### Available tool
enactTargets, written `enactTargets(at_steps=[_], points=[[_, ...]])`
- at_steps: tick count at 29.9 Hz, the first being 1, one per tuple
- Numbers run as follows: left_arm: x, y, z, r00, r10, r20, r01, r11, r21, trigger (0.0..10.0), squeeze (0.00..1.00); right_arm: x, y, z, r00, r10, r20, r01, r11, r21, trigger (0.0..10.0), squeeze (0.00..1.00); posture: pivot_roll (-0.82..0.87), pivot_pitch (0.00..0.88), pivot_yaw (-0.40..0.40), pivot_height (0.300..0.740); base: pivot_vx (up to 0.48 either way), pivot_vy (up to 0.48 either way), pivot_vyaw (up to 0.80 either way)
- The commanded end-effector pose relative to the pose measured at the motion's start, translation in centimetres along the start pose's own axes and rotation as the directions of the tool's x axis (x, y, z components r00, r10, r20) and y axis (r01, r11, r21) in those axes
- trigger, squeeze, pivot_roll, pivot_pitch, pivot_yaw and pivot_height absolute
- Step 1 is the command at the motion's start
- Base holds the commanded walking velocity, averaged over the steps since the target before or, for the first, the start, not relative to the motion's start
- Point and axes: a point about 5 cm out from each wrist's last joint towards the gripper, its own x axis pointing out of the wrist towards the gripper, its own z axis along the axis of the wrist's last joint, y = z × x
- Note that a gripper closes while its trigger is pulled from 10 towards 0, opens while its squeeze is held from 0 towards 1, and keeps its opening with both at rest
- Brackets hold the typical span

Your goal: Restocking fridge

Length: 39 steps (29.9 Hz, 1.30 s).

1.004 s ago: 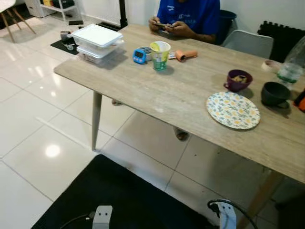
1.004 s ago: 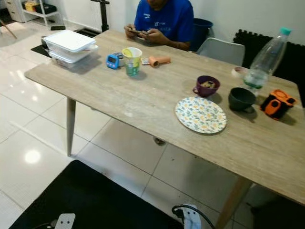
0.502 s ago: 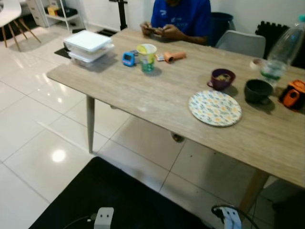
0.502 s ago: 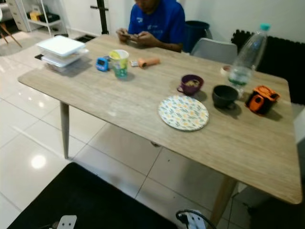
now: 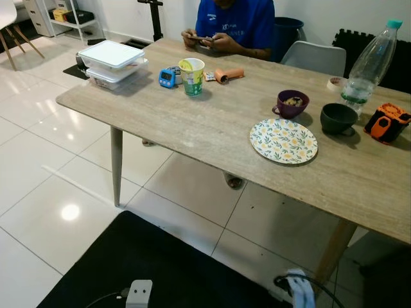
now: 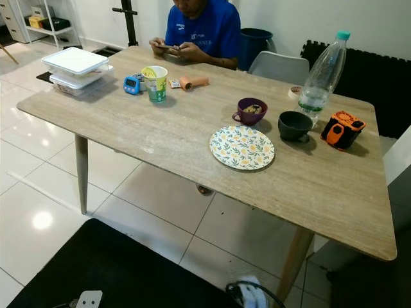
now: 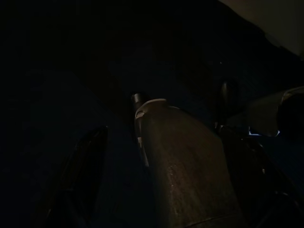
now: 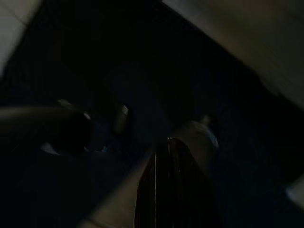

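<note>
Right eye view: water bottle [image 6: 323, 72], likeliest fridge item, stands at table [image 6: 160, 141] far edge by dark cup [image 6: 294, 125]; floral plate [image 6: 242, 147] mid-table. No fridge visible. Both arms hang idle; claw state cannot tell.

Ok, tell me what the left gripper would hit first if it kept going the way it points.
Most likely the black floor mat: the left gripper hangs idle, and its dark wrist view looks down onto a dark surface. Depth is unclear.
</note>
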Motion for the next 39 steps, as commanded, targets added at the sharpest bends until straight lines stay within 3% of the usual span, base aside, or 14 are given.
enactTargets(at_steps=[1, 5, 8, 11, 16, 17, 19, 20, 21, 23, 28, 32, 36, 39], points=[[-0.1, 0.3, -0.4, 1.000, 0.012, -0.013, -0.012, 1.000, -0.002, 10.0, 0.00, 0.0, 0.1, 1.9, 0.992, 0.111, 0.060, -0.107, 0.993, -0.055, 10.0, 0.00, -0.07, 0.098, -0.017, 0.740, 0.000, 0.000, 0.00], [-0.1, 0.4, 0.1, 1.000, 0.013, 0.000, -0.013, 1.000, 0.000, 10.0, 0.00, 0.0, 0.7, 3.5, 0.967, 0.250, 0.046, -0.235, 0.948, -0.214, 10.0, 0.00, -0.07, 0.098, -0.021, 0.740, 0.000, 0.000, 0.00], [-0.1, 0.5, 0.3, 1.000, 0.013, 0.006, -0.013, 1.000, 0.002, 10.0, 0.00, -0.1, 1.0, 4.1, 0.950, 0.309, 0.041, -0.290, 0.924, -0.251, 10.0, 0.00, -0.07, 0.098, -0.021, 0.740, 0.000, 0.000, 0.00], [-0.2, 1.3, 0.7, 1.000, 0.030, 0.006, -0.030, 0.999, 0.027, 10.0, 0.00, -0.4, 1.9, 7.1, 0.870, 0.492, 0.033, -0.444, 0.811, -0.380, 10.0, 0.00, -0.07, 0.120, -0.016, 0.740, 0.000, 0.000, 0.00], [-0.2, 1.4, 0.7, 0.999, 0.034, 0.009, -0.034, 0.999, 0.025, 10.0, 0.00, -0.4, 2.4, 7.6, 0.847, 0.531, 0.022, -0.479, 0.780, -0.402, 10.0, 0.00, -0.07, 0.115, -0.023, 0.740, 0.000, 0.000, 0.00], [-0.3, 1.6, 0.8, 0.999, 0.038, 0.013, -0.038, 0.999, 0.019, 10.0, 0.00, -0.1, 3.2, 7.9, 0.829, 0.560, 0.000, -0.506, 0.749, -0.429, 10.0, 0.00, -0.06, 0.130, -0.028, 0.740, 0.000, 0.000, 0.00], [-0.3, 1.8, 0.7, 0.998, 0.057, 0.015, -0.057, 0.998, -0.010, 10.0, 0.00, 1.1, 3.7, 8.1, 0.908, 0.419, -0.007, -0.370, 0.794, -0.483, 10.0, 0.68, -0.11, 0.115, -0.015, 0.740, 0.000, 0.000, 0.00], [-0.3, 1.8, 0.7, 0.998, 0.057, 0.015, -0.057, 0.998, -0.010, 10.0, 0.00, 1.1, 3.7, 8.1, 0.908, 0.419, -0.007, -0.370, 0.794, -0.483, 10.0, 0.68, -0.11, 0.115, -0.015, 0.740, 0.000, 0.000, 0.00], [-0.3, 1.4, 0.4, 0.999, 0.050, 0.004, -0.050, 0.999, -0.005, 10.0, 0.00, 1.3, 2.9, 7.7, 0.955, 0.296, -0.011, -0.259, 0.818, -0.513, 10.0, 1.00, -0.10, 0.109, -0.012, 0.740, 0.000, 0.000, 0.00], [-0.2, 0.8, 0.0, 0.999, 0.035, -0.009, -0.035, 0.999, 0.006, 10.0, 0.00, 1.1, 1.1, 6.9, 0.993, 0.113, 0.017, -0.091, 0.866, -0.492, 10.0, 1.00, -0.08, 0.108, -0.023, 0.740, 0.000, 0.000, 0.00], [0.1, 0.8, 1.2, 0.998, 0.045, 0.033, -0.044, 0.998, -0.033, 10.0, 0.00, 0.5, 0.9, 4.4, 0.984, 0.179, -0.017, -0.169, 0.887, -0.429, 10.0, 1.00, -0.09, 0.120, -0.022, 0.740, 0.000, 0.000, 0.00], [0.0, 1.0, 1.0, 0.999, 0.049, 0.010, -0.049, 0.998, 0.034, 10.0, 0.00, 0.4, 0.9, 4.4, 0.982, 0.186, 0.014, -0.167, 0.908, -0.383, 10.0, 1.00, -0.10, 0.130, -0.003, 0.740, 0.000, 0.000, 0.00], [0.0, 1.7, 2.2, 0.996, 0.078, 0.040, -0.080, 0.995, 0.054, 10.0, 0.00, 0.4, 0.3, 4.8, 0.990, 0.126, 0.059, -0.099, 0.936, -0.339, 10.0, 1.00, -0.07, 0.133, -0.007, 0.740, 0.000, 0.000, 0.00], [-0.4, 3.1, 2.7, 0.988, 0.137, 0.066, -0.138, 0.990, 0.018, 10.0, 0.00, 0.2, -0.5, 3.5, 0.998, -0.008, 0.069, 0.027, 0.962, -0.272, 10.0, 1.00, -0.07, 0.127, 0.000, 0.740, 0.000, 0.000, 0.00]])
